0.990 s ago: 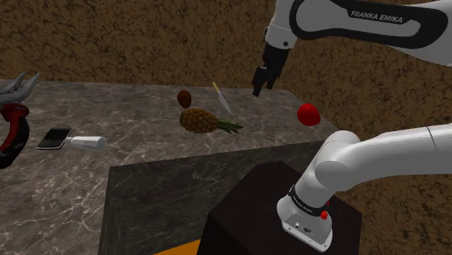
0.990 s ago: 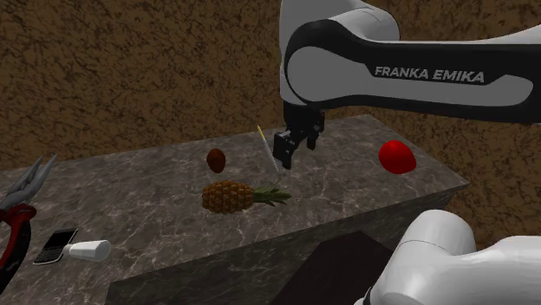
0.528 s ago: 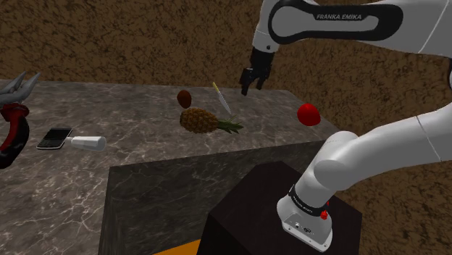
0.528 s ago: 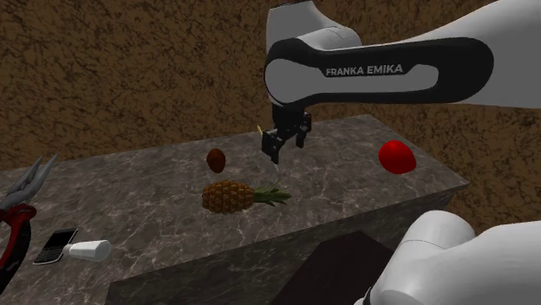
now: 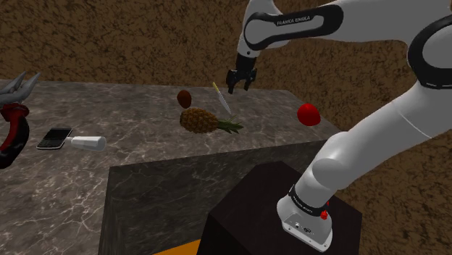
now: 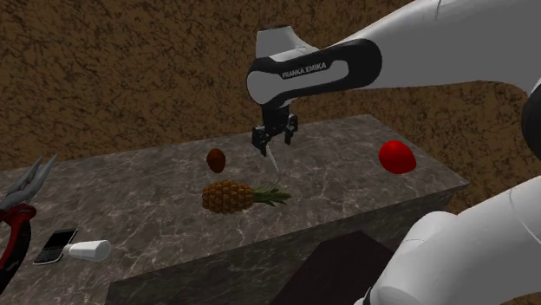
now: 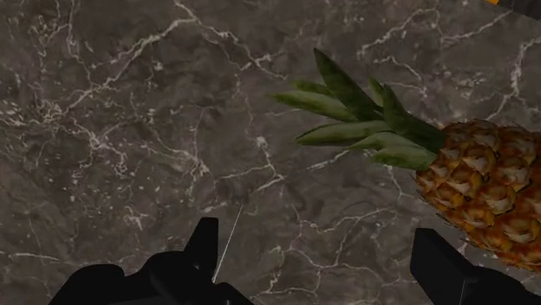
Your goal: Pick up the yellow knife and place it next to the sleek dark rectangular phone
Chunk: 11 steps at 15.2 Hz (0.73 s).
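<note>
The knife (image 5: 222,99) lies on the dark marble counter (image 5: 137,109), its yellow handle at the far end and its pale blade pointing toward the pineapple (image 5: 203,119). My gripper (image 5: 238,82) hangs open just above and beside the handle, holding nothing. In the second exterior view the gripper (image 6: 275,140) hovers over the handle. Seen from the wrist, the knife (image 7: 229,244) is a thin pale line close to one finger (image 7: 205,249), inside the gripper (image 7: 316,249) gap. The dark phone (image 5: 55,138) lies far off toward the shoulder view's left, near the counter's front edge.
A white cylinder (image 5: 88,143) lies right beside the phone. A brown oval thing (image 5: 185,97) sits behind the pineapple. A red apple (image 5: 309,114) rests near the counter's right corner. A large red and grey tool (image 5: 14,119) lies at the far left.
The arm has swung toward the shoulder view's left, carrying the open gripper from right of the knife to just over its handle end. Nothing on the counter has moved.
</note>
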{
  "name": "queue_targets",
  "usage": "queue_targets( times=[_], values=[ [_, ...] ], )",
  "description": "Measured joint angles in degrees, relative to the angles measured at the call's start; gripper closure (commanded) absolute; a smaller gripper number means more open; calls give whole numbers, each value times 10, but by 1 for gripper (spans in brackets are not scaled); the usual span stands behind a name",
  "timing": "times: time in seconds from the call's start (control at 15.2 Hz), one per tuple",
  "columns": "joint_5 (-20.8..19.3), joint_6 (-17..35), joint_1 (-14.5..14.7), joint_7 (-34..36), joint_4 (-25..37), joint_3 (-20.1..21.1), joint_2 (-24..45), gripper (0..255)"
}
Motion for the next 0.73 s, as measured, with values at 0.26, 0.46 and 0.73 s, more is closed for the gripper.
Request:
queue_targets(
  times=[0.26, 0.46, 0.73],
  values=[
    [9, 39, -10, 6, 55, -15, 93, 0],
    [20, 55, -18, 10, 98, -25, 153, 0],
    [38, 71, -31, 10, 162, -38, 234, 0]
  ],
)
